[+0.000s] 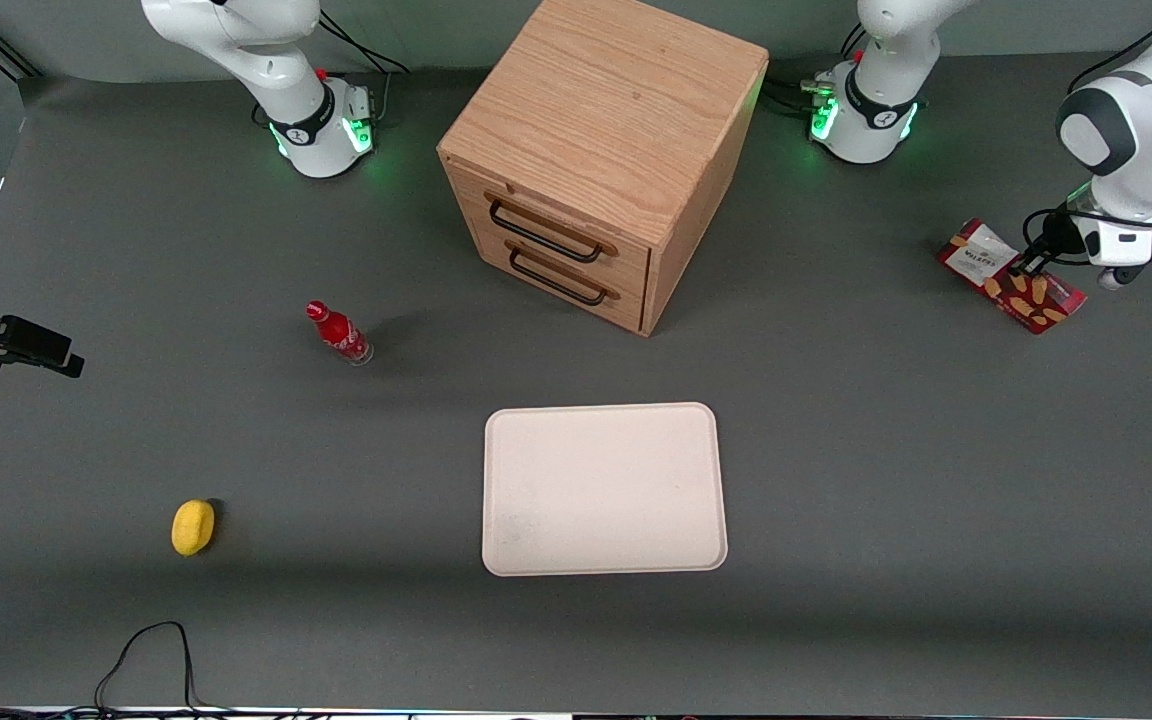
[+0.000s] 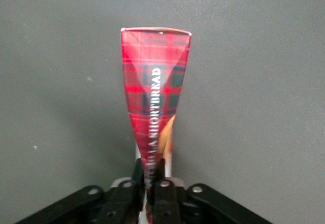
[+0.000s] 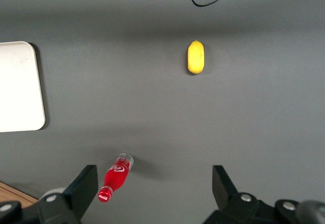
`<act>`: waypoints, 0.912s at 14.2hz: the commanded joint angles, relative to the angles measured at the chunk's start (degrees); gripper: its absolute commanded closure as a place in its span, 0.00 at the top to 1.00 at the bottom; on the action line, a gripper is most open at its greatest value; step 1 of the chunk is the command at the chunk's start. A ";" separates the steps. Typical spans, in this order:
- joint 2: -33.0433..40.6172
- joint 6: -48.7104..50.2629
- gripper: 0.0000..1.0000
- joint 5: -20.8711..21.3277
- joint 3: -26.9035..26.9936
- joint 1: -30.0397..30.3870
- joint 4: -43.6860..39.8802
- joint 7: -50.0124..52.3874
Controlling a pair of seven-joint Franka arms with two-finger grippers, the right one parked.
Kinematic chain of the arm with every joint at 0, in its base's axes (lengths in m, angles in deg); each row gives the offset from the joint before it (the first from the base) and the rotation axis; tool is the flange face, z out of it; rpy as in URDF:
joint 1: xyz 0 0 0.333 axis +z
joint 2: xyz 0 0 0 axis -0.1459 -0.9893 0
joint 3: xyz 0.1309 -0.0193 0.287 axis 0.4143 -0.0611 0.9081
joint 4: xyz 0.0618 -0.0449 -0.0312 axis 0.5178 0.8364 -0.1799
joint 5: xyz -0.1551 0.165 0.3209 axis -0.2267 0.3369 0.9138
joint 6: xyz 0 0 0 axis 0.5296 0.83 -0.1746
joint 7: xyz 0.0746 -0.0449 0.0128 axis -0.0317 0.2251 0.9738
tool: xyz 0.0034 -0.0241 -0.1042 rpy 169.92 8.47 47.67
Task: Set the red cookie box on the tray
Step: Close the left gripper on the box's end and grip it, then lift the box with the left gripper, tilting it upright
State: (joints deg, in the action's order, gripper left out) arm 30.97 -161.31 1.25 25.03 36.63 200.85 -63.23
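Cream tray (image 1: 604, 489) sits bare on the grey table (image 1: 886, 480), nearer the front camera than the wooden drawer cabinet (image 1: 591, 160), whose two drawers look closed to me. My gripper (image 1: 1021, 267) is out at the working arm's end, fingers (image 2: 161, 183) pinching the red cookie box (image 1: 1009, 277), well apart from the tray.

Wrist cam cuts off the gripper (image 2: 152, 181) at the frame edge, and the red cookie box (image 2: 155, 107) end between its fingers is visible. Box lettering is too hidden by the fingers to fully read.
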 commanded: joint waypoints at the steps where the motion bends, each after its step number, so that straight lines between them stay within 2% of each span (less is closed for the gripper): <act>1: 1.70 1.70 0.00 0.81 0.15 -0.03 -0.17 -0.46; 3: 2.48 3.18 0.00 0.81 0.06 -0.03 -1.30 -0.37; 5: 5.63 12.80 0.00 0.90 -0.11 -0.20 -6.37 -0.54; 9: 9.08 36.28 0.00 1.07 -0.29 -0.47 -22.89 -0.63; 13: 8.12 53.52 0.00 2.04 -1.25 -0.82 -42.66 -0.54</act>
State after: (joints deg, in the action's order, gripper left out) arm 41.15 -115.78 2.00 24.09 36.53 168.78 -63.50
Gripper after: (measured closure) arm 0.978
